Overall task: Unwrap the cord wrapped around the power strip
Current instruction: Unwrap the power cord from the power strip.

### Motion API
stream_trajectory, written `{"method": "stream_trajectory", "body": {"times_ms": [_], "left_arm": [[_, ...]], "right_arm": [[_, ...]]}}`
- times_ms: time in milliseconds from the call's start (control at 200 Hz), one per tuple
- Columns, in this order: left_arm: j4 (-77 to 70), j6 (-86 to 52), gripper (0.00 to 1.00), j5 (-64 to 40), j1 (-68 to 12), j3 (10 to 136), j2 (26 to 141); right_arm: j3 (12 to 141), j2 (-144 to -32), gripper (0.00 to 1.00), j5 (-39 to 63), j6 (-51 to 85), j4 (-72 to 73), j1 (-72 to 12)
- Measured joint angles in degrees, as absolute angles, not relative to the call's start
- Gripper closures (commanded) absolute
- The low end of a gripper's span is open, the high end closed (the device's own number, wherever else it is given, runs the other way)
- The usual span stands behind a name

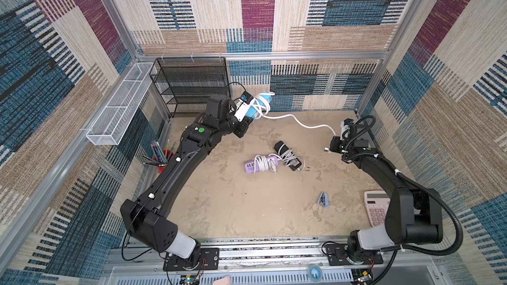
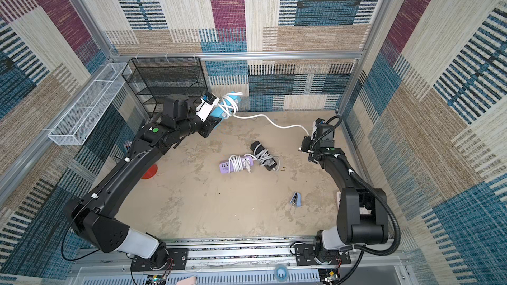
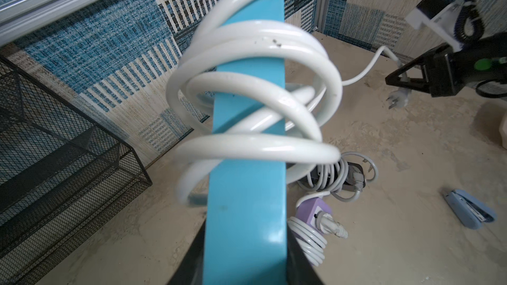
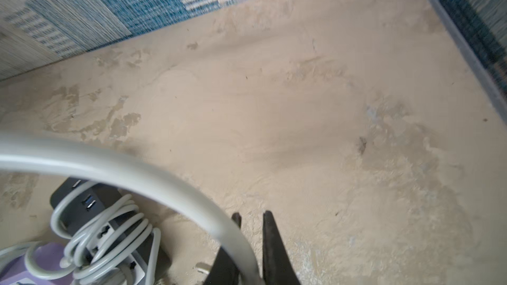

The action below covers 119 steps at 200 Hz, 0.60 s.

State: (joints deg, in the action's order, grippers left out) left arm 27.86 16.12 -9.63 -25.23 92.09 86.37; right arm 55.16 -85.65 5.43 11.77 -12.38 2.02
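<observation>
A blue power strip [image 1: 265, 98] [image 2: 233, 99] [image 3: 247, 209] is lifted off the table at the back left. My left gripper [image 1: 249, 115] [image 2: 216, 119] [image 3: 244, 275] is shut on its lower end. A thick white cord [image 1: 301, 123] [image 2: 274, 123] [image 3: 255, 83] coils loosely around the strip in several loops. From there it runs rightward through the air to my right gripper [image 1: 330, 147] [image 2: 303, 147] [image 4: 251, 216]. That gripper is shut on the cord [image 4: 137, 171] close to its plug [image 3: 397, 100], which hangs just beyond the jaws.
A purple power strip [image 1: 260, 164] and a black one [image 1: 288, 155], both cord-wrapped, lie mid-table. A blue stapler [image 1: 323, 198] and a pink calculator [image 1: 377, 209] sit at the front right. A black mesh shelf [image 1: 189, 86], a white wire basket [image 1: 120, 105] and a pen cup [image 1: 162, 157] line the left.
</observation>
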Motion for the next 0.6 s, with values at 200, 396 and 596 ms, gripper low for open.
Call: {"method": "stream_trajectory", "body": {"times_ms": [200, 396, 596], "left_arm": [[26.33, 15.16, 1.00, -12.43, -25.63, 90.72, 85.82], [26.28, 14.96, 1.00, -13.85, -25.78, 91.68, 86.56], [26.37, 15.00, 1.00, -13.93, -25.78, 94.02, 87.68]], "right_arm": [[50.94, -90.98, 0.99, 6.09, 13.50, -11.20, 2.04], [49.47, -93.19, 0.94, 6.46, 14.11, -9.43, 2.02], [49.12, -96.01, 0.69, 5.98, 14.70, -7.42, 2.11]]}}
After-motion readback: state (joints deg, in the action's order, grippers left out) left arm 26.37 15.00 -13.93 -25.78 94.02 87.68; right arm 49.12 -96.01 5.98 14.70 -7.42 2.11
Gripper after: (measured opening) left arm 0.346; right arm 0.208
